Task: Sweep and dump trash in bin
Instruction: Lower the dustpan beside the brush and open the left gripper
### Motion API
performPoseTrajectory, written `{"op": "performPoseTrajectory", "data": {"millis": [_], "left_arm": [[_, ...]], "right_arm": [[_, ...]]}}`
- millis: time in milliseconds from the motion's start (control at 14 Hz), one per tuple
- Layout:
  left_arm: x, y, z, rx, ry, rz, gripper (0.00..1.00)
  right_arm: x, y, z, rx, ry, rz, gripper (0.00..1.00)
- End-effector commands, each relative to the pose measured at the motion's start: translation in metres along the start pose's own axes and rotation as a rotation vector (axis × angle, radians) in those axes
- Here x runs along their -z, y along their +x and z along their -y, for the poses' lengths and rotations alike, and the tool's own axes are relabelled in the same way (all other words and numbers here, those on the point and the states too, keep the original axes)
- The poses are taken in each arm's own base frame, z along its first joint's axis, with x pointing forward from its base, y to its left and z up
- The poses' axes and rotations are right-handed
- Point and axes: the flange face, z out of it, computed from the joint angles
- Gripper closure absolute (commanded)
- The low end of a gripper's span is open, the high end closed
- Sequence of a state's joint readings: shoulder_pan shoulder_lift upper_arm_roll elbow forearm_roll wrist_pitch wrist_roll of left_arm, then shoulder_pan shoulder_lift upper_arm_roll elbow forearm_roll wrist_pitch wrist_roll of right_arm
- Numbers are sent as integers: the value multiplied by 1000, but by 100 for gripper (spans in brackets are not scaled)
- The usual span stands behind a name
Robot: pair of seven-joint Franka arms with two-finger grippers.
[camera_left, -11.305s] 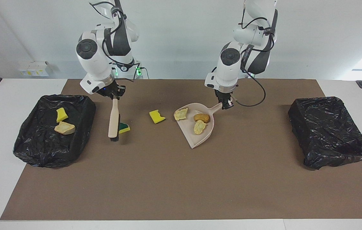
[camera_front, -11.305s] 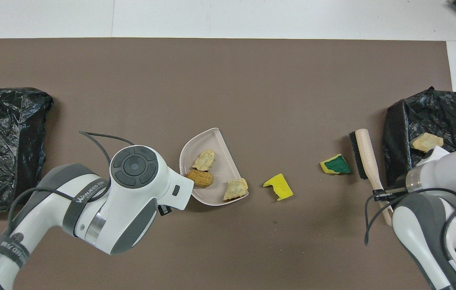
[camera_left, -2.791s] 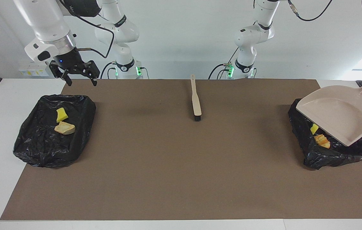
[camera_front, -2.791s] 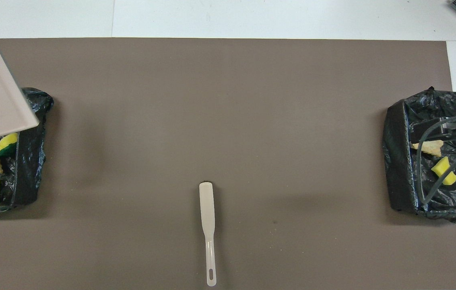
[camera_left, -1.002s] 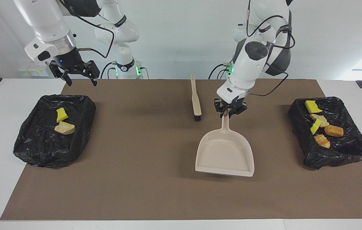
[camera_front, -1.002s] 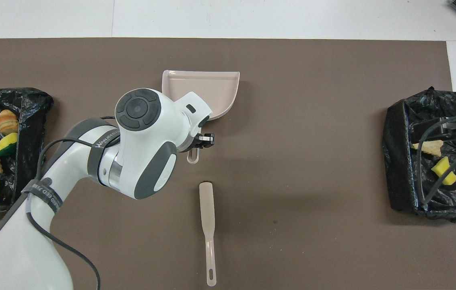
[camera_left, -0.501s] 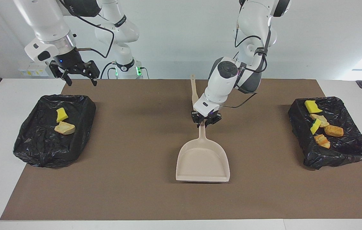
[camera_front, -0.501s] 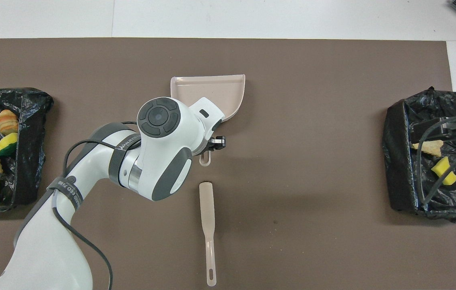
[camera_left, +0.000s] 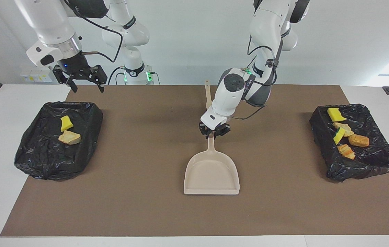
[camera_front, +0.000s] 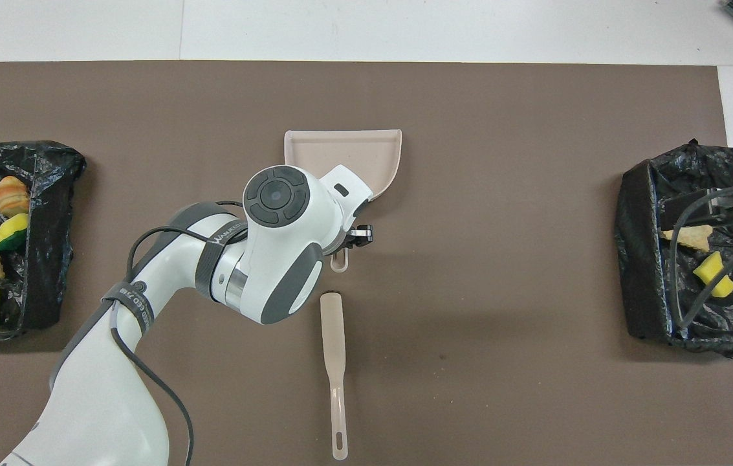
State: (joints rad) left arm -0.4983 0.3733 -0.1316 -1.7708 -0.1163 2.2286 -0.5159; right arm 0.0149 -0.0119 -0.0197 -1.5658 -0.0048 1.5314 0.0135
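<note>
The left hand [camera_left: 214,134] is clamped on the handle of the beige dustpan [camera_left: 211,173], whose empty pan lies on the brown mat [camera_left: 146,206] at mid-counter, farther from the robots than the brush [camera_front: 334,349]. That grip shows only in the facing view; from overhead the arm covers it, while there the brush shows whole. The right hand [camera_left: 83,77] hangs with fingers spread over the mat by its end's black-lined bin [camera_left: 36,161], and the trash [camera_left: 343,135] lies in the bin [camera_left: 373,161] at the left arm's end, more scraps [camera_left: 68,132] in the other.
</note>
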Motion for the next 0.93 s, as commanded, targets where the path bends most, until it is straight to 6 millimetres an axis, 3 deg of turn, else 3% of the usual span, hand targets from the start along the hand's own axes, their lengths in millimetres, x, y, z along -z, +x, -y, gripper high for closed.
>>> {"op": "performPoseTrajectory", "data": {"millis": [0,429,716,859], "left_arm": [[4,6,-3,84,-14,-27,1],[41,15,9,114,-24,-58,0],[67,32,47,149,12,-66,0],[89,40,81,193,29,-55,0]], "right_arm": [[4,-3,-2,-16,22,-1,0],[4,-3,-2,-16,22,-1,0],[4,-3,-2,-16,22,-1,0],[4,-3,-2,-16,22,-1,0]]}}
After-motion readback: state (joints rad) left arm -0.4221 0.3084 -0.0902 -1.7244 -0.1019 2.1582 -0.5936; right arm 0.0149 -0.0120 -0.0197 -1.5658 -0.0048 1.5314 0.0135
